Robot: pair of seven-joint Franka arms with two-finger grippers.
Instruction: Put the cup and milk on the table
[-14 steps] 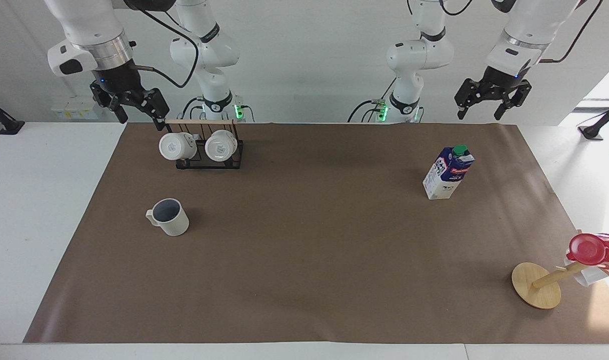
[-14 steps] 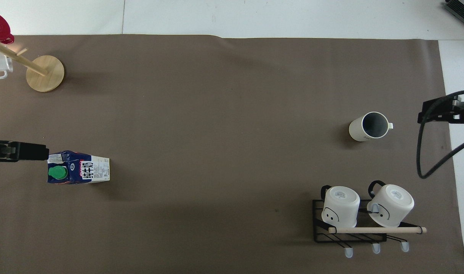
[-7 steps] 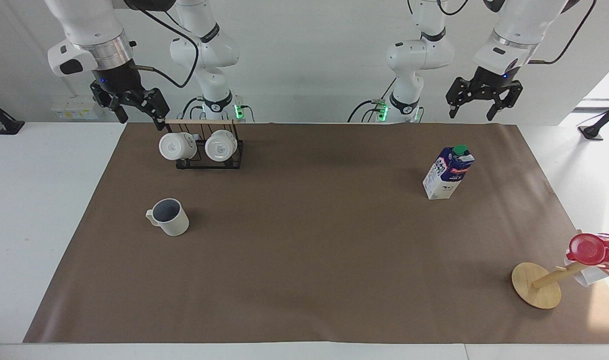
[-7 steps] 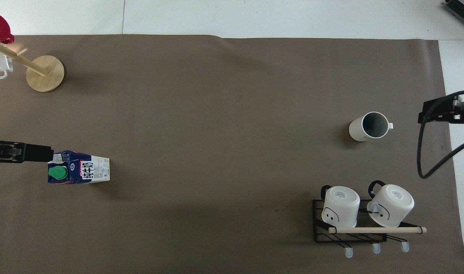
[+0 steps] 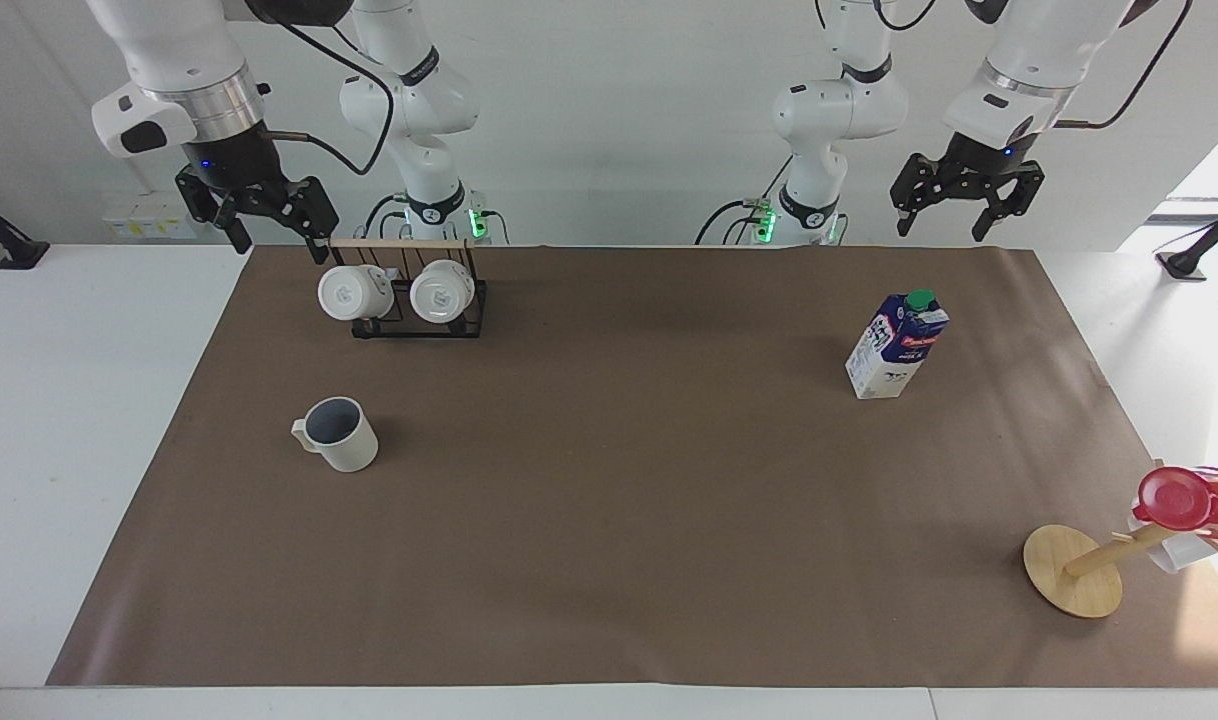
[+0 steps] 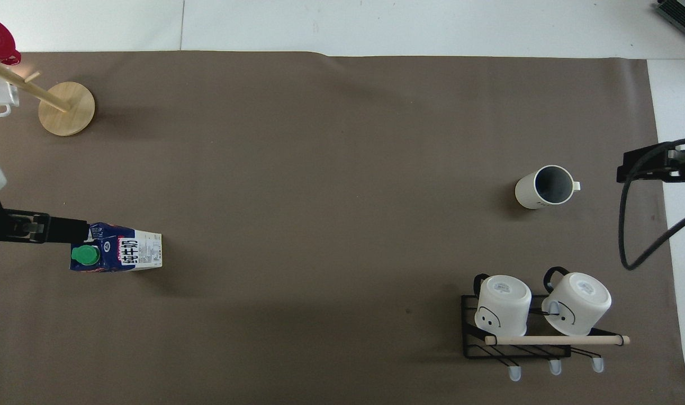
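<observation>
The cup [image 5: 341, 435], cream-white with a grey-blue inside, stands upright on the brown mat [image 5: 609, 520] toward the right arm's end; it also shows in the overhead view [image 6: 542, 187]. The milk [image 5: 895, 345], a blue-and-white carton with a green cap, stands upright on the mat toward the left arm's end and shows in the overhead view [image 6: 117, 255]. My left gripper [image 5: 954, 212] [image 6: 61, 232] is open and empty, high in the air beside the milk. My right gripper [image 5: 274, 228] [image 6: 652, 167] is open and empty, raised over the mat's edge.
A black wire rack [image 5: 417, 312] holding two white mugs stands nearer to the robots than the cup. A wooden mug tree [image 5: 1072, 572] with a red cup [image 5: 1174, 498] stands at the left arm's end, farther from the robots than the milk.
My left gripper has shifted a little toward the table's middle, beside the milk. My right gripper has barely moved. The cup and the milk have not moved.
</observation>
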